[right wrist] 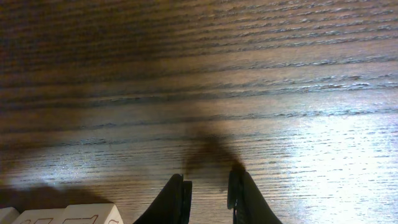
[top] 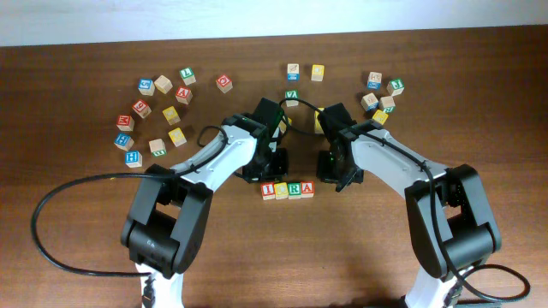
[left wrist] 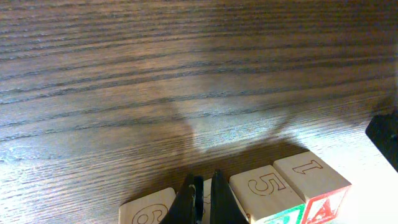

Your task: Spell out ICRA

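**A:** From overhead, where did the word sit?

**B:** The row of four small wooden letter cubes [top: 288,189] read I-C-R-A on the dark brown wooden desk [top: 77,248]. It lay just below the left end effector [top: 272,164] and beside the right end effector [top: 336,178].

**A:** And the left wrist view?

**B:** Its black fingers [left wrist: 185,204] stood almost together with a thin slit between them. The cubes lay underneath and to both sides of them.

**A:** The right wrist?

**B:** Its dark fingers [right wrist: 177,198] were apart and empty, with the cubes off to their left.
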